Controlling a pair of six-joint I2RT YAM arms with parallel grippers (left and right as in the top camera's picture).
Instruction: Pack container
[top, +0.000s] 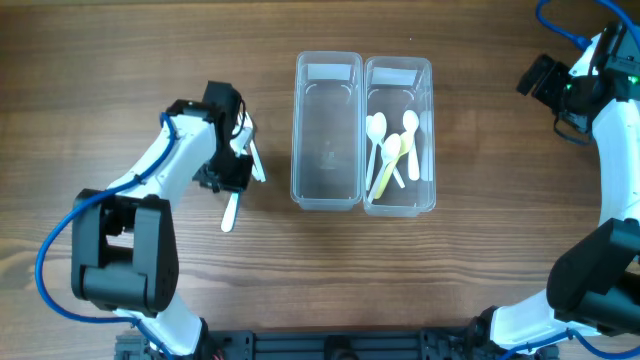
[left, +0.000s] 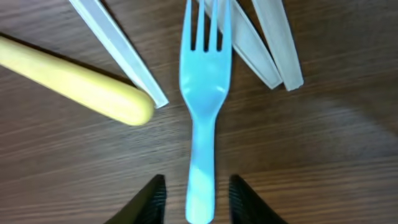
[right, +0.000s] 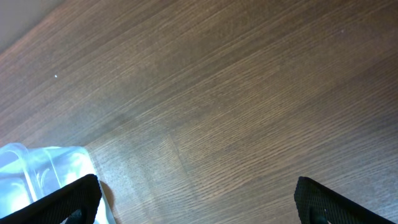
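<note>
Partly packed: white and yellow plastic spoons (top: 392, 155) lie in the clear plastic tub (top: 431, 130) nearer the right arm; the second clear tub (top: 296, 130) beside it looks empty. Loose cutlery (left: 118, 46) waits on the wooden worktop (top: 150, 50). Left gripper (left: 197, 186) jaws parted, straddling the handle of a pale blue plastic fork (left: 203, 93), gaps either side, not clamped. Right gripper (right: 198, 196) jaws spread wide, holding nothing.

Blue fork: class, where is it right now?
In the left wrist view, the blue fork lies on the table between the left pincer's tips, a yellow handle beside it.
</note>
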